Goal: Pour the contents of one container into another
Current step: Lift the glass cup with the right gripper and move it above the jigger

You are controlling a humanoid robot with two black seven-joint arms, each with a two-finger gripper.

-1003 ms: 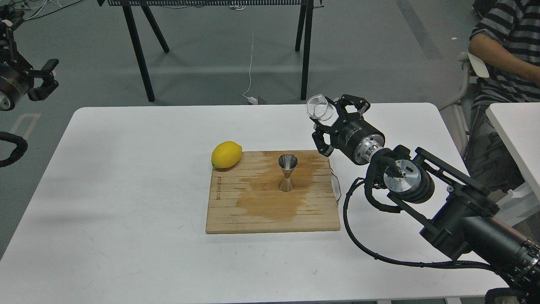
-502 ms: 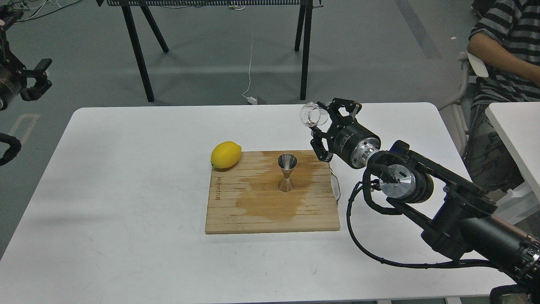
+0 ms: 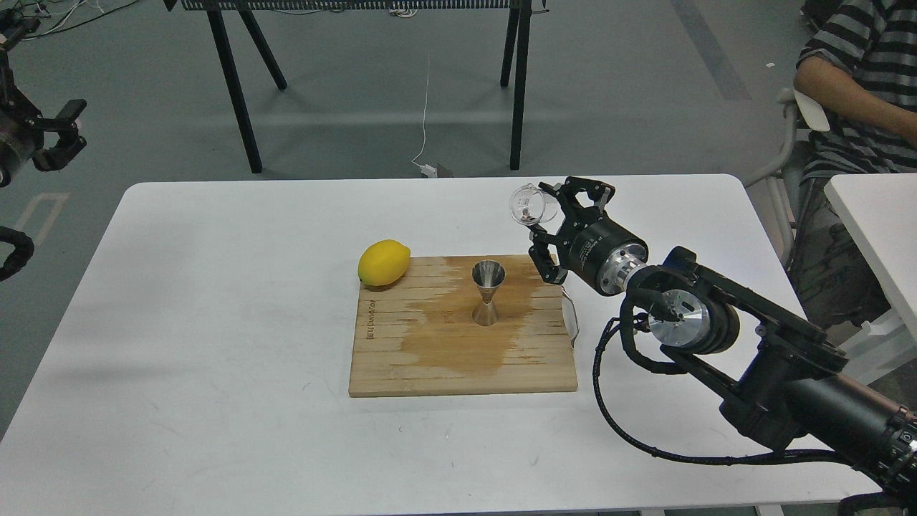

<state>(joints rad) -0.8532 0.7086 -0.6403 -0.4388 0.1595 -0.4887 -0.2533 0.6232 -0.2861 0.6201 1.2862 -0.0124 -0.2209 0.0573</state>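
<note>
A small clear glass cup (image 3: 527,206) hangs in the air, tipped on its side with its mouth facing left. My right gripper (image 3: 549,215) is shut on it, up and to the right of the steel jigger. That hourglass-shaped jigger (image 3: 488,292) stands upright in the middle of a wooden cutting board (image 3: 401,358), inside a dark wet patch. My left gripper (image 3: 61,136) is far off at the left edge of the view, above the floor, its fingers apart and holding nothing.
A yellow lemon (image 3: 384,262) rests on the board's back left corner. The board lies on a white table (image 3: 215,287). Black table legs (image 3: 236,86) stand behind, and a seated person (image 3: 852,93) is at the far right.
My right gripper carried the cup left and a little lower, closer to the jigger, and the cup's mouth has turned more to the left. The left gripper drifted slightly left.
</note>
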